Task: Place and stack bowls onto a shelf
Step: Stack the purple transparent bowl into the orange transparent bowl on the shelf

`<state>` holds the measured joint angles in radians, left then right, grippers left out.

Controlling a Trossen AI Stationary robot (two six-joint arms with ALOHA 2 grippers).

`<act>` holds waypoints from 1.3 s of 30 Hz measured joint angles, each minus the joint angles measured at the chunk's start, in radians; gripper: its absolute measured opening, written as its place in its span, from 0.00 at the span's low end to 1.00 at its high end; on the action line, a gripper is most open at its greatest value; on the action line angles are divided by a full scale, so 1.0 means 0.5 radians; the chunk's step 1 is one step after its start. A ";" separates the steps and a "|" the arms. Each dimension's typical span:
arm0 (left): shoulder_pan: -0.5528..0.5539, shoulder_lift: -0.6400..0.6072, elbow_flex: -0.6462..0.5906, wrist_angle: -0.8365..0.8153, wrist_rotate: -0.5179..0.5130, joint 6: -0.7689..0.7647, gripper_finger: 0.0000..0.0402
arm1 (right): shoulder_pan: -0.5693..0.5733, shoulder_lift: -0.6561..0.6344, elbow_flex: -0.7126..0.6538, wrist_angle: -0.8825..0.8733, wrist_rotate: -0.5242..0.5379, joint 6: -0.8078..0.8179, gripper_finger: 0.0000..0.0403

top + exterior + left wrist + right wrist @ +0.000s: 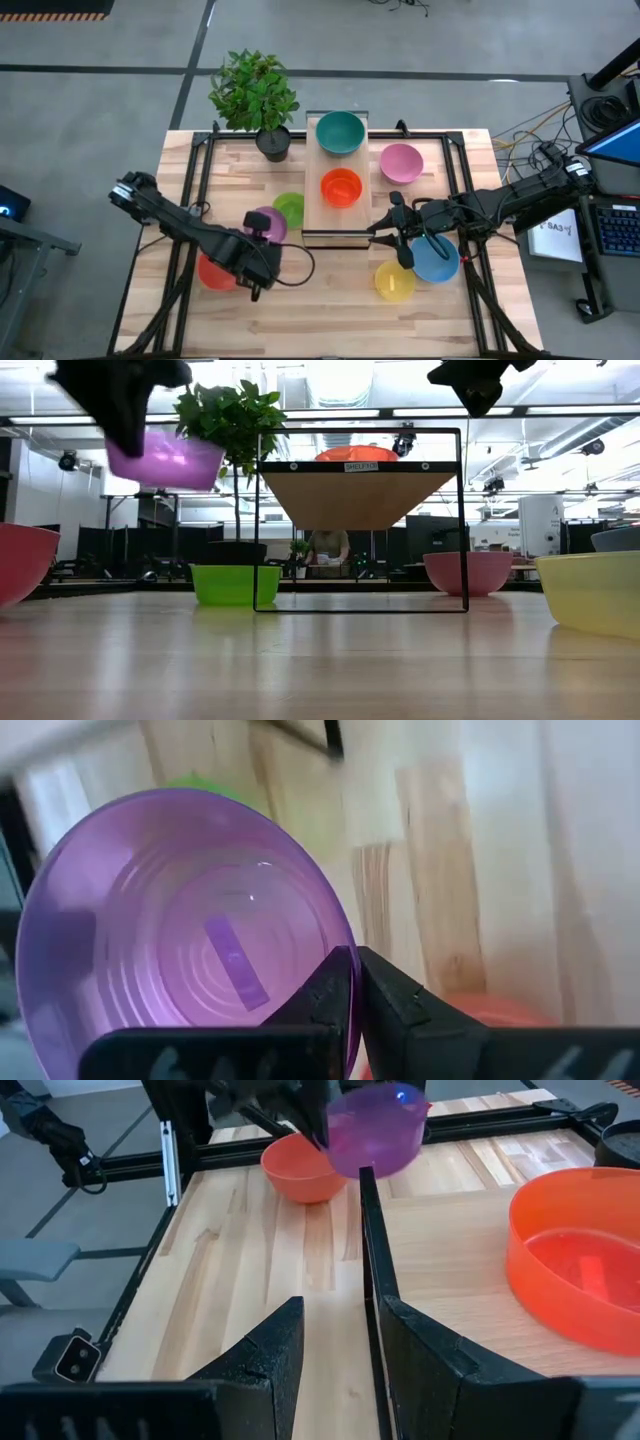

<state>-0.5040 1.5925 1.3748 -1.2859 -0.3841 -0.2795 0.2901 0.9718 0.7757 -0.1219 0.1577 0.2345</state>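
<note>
My left gripper [260,238] is shut on a purple bowl [270,222], which the low view shows well above the table [165,458]. A green bowl [291,206] stands just beyond it, and a red bowl [213,272] sits nearer the front. The shelf [312,190] carries a teal bowl [340,132] and an orange bowl [341,187]. Pink [401,162], blue [437,262] and yellow [394,282] bowls stand on the table to its right. My right gripper [385,228] hovers open by the shelf's near right corner, holding nothing. My left gripper pinches the purple bowl's rim [343,942] with one finger [322,998] inside the bowl and the other outside the wall. The fingers come from above, slanting down. The bowl is lifted clear of the table, mouth up and slightly tilted [165,458].
A potted plant [255,95] stands at the shelf's far left corner. The shelf's dark frame [372,1270] runs under my right gripper [335,1335]. Bare tabletop [320,300] lies along the near edge between the red and yellow bowls.
</note>
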 joint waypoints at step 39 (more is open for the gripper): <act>1.077 0.088 0.426 1.223 0.565 1.420 0.00 | 0.000 -0.001 0.000 -0.005 -0.007 -0.020 0.31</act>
<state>0.0344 1.6366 1.5879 -0.6745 -0.1017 0.4305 0.2901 0.9714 0.7757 -0.1245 0.1543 0.2245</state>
